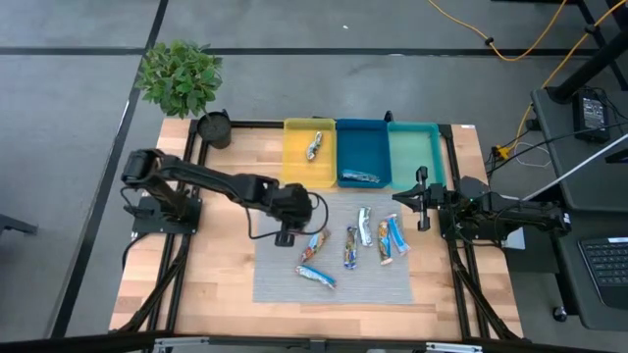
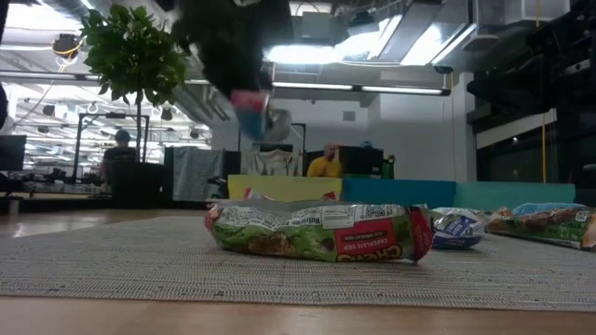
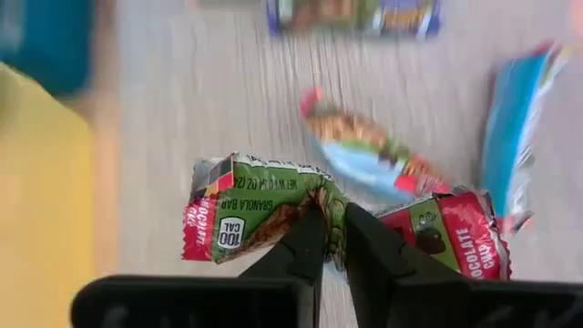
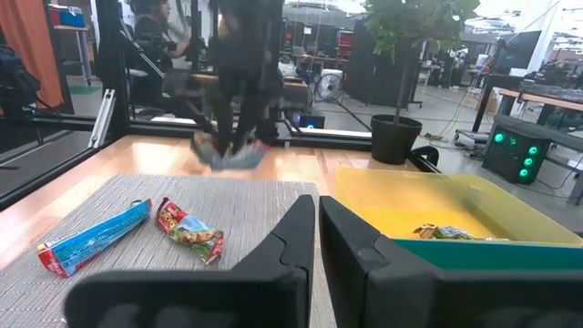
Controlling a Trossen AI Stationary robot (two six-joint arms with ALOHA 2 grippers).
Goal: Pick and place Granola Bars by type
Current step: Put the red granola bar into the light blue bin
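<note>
The high view looks straight down on the whole tabletop [image 1: 226,284] from well above. The low view sits at mat level, facing level across the grey mat [image 2: 140,251] toward the room, with one bar [image 2: 317,231] very near the lens. The left wrist view looks down past the left claw [image 3: 333,239], close above the mat. The right wrist view looks level past the right claw [image 4: 316,239] across the tabletop. It shares the yellow tray [image 4: 428,211] and potted plant [image 4: 401,55] with the high view.
</note>
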